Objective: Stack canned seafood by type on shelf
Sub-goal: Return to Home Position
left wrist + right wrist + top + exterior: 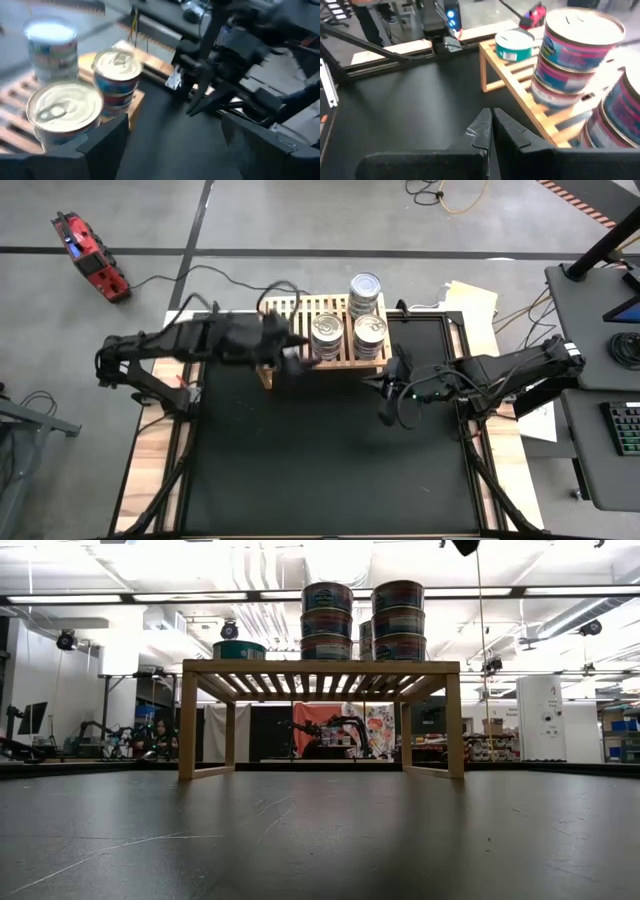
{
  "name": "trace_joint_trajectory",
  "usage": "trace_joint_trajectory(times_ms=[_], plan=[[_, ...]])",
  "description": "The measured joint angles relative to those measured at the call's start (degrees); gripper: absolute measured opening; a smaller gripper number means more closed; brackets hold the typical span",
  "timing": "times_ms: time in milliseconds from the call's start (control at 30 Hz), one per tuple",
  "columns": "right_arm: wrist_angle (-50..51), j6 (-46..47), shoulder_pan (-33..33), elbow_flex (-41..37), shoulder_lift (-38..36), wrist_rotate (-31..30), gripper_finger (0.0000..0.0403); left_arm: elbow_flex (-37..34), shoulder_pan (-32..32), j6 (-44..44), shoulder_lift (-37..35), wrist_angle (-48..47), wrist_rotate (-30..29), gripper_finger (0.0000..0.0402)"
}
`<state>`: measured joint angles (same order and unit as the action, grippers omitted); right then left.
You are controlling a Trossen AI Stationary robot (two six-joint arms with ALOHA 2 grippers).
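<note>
Left wrist view shows the left pincer (175,120) wide and empty, seemingly just beside the canned seafood (65,107) stacked on the shelf (15,115). A careless swing away could topple a stack. The right pincer (490,120), closed narrow, hangs near.
</note>
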<state>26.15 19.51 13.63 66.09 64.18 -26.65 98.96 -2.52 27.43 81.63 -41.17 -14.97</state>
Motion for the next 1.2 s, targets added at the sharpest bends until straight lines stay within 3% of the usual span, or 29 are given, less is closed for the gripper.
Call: trace_joint_trajectory(times_ms=[167, 367, 433, 600, 733, 867, 1200], plan=[[-0.94, -3.28, -0.09, -0.16, 0.0, -0.35, 0.0009, 0.0, -8.92, -3.14, 0.4, 1.71, -13.66, 0.0304], [-3.54, 4.37, 0.36, 0.13, 0.0, 0.7, 0.0009, -0.76, -14.05, -3.9, 1.67, 3.27, -13.97, 0.0304], [-7.86, -3.21, 0.08, -0.04, -0.17, 6.37, 0.0009, -1.71, -14.44, -8.97, 2.01, 7.54, -14.68, 0.0304], [-21.26, -25.43, -0.89, 0.12, -1.68, 32.08, 0.0009, -4.35, -13.92, -20.29, -0.42, 17.97, -9.15, 0.0304], [-20.87, -29.47, -0.91, -0.05, -2.67, 31.21, 0.0009, -7.26, -13.94, -22.83, -4.53, 19.2, -7.93, 0.0304], [-18.89, -29.64, -3.64, -2.0, -5.32, 31.41, 0.0009, -15.2, -13.82, -25.54, -11.49, 25.89, -6.46, 0.0304], [-19.26, -29.59, -6.86, -15.37, -20.6, 32.47, 0.0009, -43.7, -13.87, -25.43, -32.16, 45.28, -5.37, 0.0304]])
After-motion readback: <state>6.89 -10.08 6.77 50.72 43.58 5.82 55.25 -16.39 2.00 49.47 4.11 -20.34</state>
